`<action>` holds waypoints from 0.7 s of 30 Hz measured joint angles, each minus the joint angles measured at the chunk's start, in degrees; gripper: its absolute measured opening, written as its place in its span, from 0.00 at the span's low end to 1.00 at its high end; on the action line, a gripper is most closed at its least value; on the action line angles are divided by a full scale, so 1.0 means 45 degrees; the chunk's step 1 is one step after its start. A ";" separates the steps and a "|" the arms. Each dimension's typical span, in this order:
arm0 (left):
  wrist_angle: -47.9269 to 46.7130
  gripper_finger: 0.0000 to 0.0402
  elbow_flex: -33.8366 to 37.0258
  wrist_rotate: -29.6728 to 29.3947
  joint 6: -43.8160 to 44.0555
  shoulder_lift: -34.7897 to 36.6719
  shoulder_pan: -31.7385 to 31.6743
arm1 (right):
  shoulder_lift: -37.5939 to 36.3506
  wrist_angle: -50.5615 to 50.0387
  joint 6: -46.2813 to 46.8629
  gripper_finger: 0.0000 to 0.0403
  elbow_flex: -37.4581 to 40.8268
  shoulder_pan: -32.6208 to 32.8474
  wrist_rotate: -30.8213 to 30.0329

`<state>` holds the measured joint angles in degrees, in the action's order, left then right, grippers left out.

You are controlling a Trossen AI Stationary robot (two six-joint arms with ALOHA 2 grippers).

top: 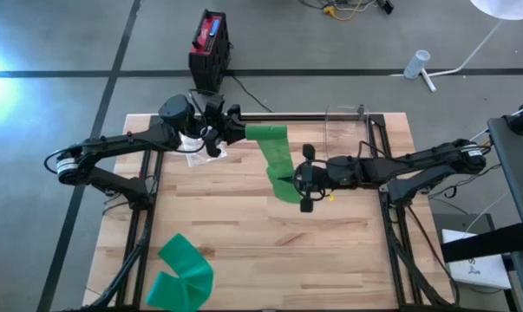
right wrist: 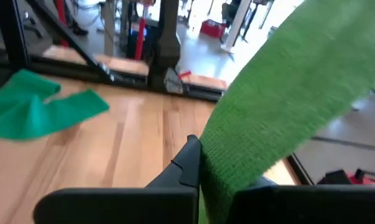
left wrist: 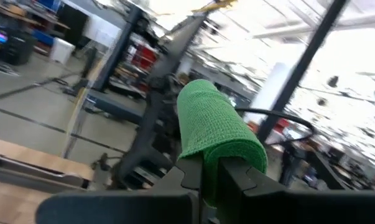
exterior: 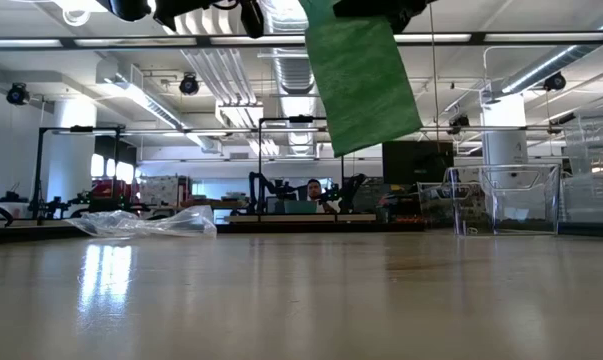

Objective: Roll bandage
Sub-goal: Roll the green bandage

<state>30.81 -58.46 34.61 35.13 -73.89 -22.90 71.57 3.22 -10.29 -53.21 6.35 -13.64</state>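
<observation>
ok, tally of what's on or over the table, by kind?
Green bandage strip held in the air between both grippers: 1
Green bandage lying on the table: 1
Clear plastic wrapper: 1
Clear plastic container: 1
Total: 4

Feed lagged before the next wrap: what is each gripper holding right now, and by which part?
Both are shut on the green bandage: the left gripper clamps its rolled end, the right gripper pinches the strip partway along.
</observation>
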 joint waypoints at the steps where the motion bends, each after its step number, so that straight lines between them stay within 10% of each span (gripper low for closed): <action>1: 0.0008 0.02 0.0000 0.0202 0.0000 0.0000 0.0000 | -0.0053 -0.0195 0.0042 0.00 0.0004 -0.0044 -0.0062; 21: -0.1259 0.02 0.0024 -0.2113 -0.7384 -0.0204 -0.0210 | 0.0103 0.1898 0.1242 0.00 -0.0555 -0.0014 0.3125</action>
<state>25.14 -58.35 25.10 1.91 -74.81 -23.84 72.03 11.76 -4.70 -55.71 6.29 0.42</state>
